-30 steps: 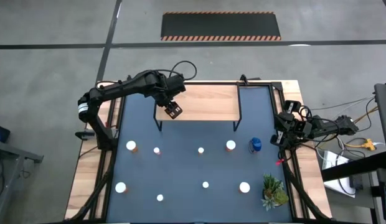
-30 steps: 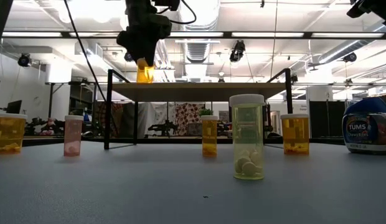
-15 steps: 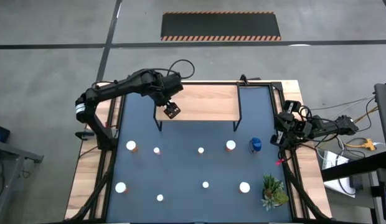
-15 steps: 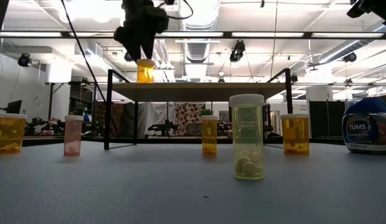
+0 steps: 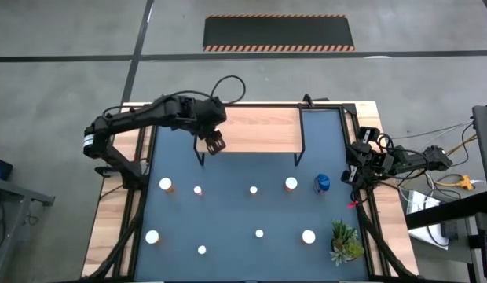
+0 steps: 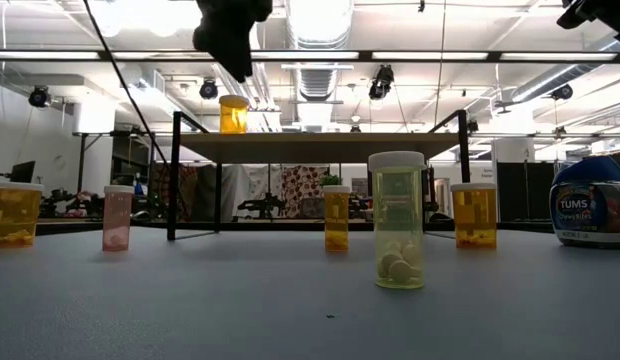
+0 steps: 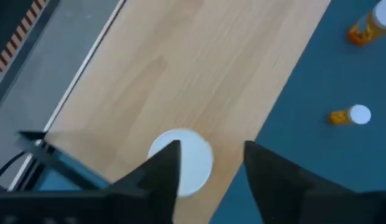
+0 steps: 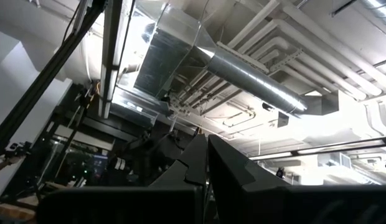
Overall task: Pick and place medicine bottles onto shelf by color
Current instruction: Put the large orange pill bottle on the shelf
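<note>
My left gripper (image 5: pixel 214 144) (image 6: pixel 230 42) hangs open above the left end of the shelf (image 5: pixel 263 130) (image 6: pixel 320 146). Straight below it an orange white-capped bottle (image 6: pixel 233 113) stands upright on its base on the board, clear of the fingers. In the left wrist view its white cap (image 7: pixel 180 160) shows beyond my open fingers (image 7: pixel 208 171). Several more bottles stand on the blue mat, among them an orange one (image 5: pixel 166 185), a pale one (image 6: pixel 398 220) and the blue one (image 5: pixel 322 183). My right gripper (image 8: pixel 204 155) is shut and waits at the table's right edge (image 5: pixel 361 165).
A small green plant (image 5: pixel 346 242) stands at the mat's near right corner. The shelf's thin black legs (image 6: pixel 174 175) (image 6: pixel 462 160) stand on the mat's far part. Most of the shelf board right of the bottle is bare wood (image 7: pixel 199 68).
My left gripper rose from around the orange bottle on the shelf's left end, clear of its cap. The bottle stays upright on the board.
</note>
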Controlling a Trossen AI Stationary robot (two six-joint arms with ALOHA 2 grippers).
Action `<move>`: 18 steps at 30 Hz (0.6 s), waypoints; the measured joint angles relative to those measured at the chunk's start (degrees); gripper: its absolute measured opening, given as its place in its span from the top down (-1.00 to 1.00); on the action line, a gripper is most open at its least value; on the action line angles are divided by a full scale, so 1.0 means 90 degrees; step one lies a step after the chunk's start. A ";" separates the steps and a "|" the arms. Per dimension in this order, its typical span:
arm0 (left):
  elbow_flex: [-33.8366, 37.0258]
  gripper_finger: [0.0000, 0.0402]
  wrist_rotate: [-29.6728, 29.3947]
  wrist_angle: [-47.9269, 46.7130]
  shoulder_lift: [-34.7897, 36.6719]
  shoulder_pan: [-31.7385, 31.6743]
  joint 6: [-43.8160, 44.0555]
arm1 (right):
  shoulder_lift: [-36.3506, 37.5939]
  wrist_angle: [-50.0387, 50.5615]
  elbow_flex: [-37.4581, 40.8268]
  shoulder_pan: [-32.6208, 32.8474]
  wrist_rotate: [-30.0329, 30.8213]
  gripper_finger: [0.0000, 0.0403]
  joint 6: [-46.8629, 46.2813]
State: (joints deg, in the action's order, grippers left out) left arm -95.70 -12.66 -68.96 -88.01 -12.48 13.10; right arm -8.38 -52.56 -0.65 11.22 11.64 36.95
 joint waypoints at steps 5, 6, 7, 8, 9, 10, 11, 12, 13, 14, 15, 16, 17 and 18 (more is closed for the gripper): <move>0.0298 0.69 -0.0031 0.0667 -0.0010 0.0199 -0.0002 | 0.0000 0.0007 -0.0002 0.0001 0.0000 0.96 -0.0036; 0.0304 0.76 -0.0032 0.0668 -0.0012 0.0239 -0.0002 | 0.0000 0.0012 -0.0001 0.0001 0.0000 0.96 -0.0044; 0.0304 0.82 -0.0032 0.0659 -0.0012 0.0278 0.0000 | -0.0002 0.0014 -0.0002 0.0002 0.0000 0.96 -0.0041; 0.0304 0.87 -0.0032 0.0664 -0.0010 0.0319 0.0002 | 0.0000 0.0012 -0.0002 0.0002 0.0000 0.96 -0.0039; 0.0306 0.93 -0.0038 0.0660 -0.0003 0.0361 0.0002 | 0.0000 0.0015 -0.0002 0.0002 0.0000 0.96 -0.0039; 0.0316 0.96 -0.0086 0.0662 0.0000 0.0402 0.0002 | 0.0000 0.0012 -0.0002 0.0002 0.0000 0.96 -0.0039; 0.0323 0.98 -0.0149 0.0655 0.0000 0.0440 0.0002 | 0.0000 0.0012 -0.0002 0.0000 0.0000 0.96 -0.0039; 0.0325 0.98 -0.0181 0.0657 0.0000 0.0471 0.0000 | 0.0000 0.0012 -0.0002 0.0002 0.0000 0.96 -0.0036; 0.0330 0.97 -0.0245 0.0659 0.0000 0.0491 0.0000 | 0.0000 0.0012 -0.0002 0.0002 0.0000 0.96 -0.0036; 0.0334 0.97 -0.0304 0.0658 0.0002 0.0504 -0.0002 | 0.0000 0.0012 -0.0002 0.0002 0.0000 0.96 -0.0036; 0.0344 0.96 -0.0314 0.0658 0.0005 0.0514 0.0000 | 0.0000 0.0012 -0.0002 0.0002 0.0000 0.96 -0.0036; 0.0353 0.96 -0.0316 0.0657 0.0005 0.0521 0.0000 | 0.0000 0.0015 -0.0002 0.0002 0.0000 0.96 -0.0036; 0.0363 0.96 -0.0316 0.0657 0.0005 0.0518 -0.0001 | 0.0000 0.0013 -0.0002 0.0000 0.0000 0.96 -0.0036; 0.0372 0.96 -0.0316 0.0654 0.0005 0.0518 0.0000 | -0.0001 0.0015 -0.0002 0.0001 0.0000 0.96 -0.0039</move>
State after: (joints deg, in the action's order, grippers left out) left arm -92.36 -15.51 -63.07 -87.96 -7.81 13.10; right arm -8.39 -52.42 -0.67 11.23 11.64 36.60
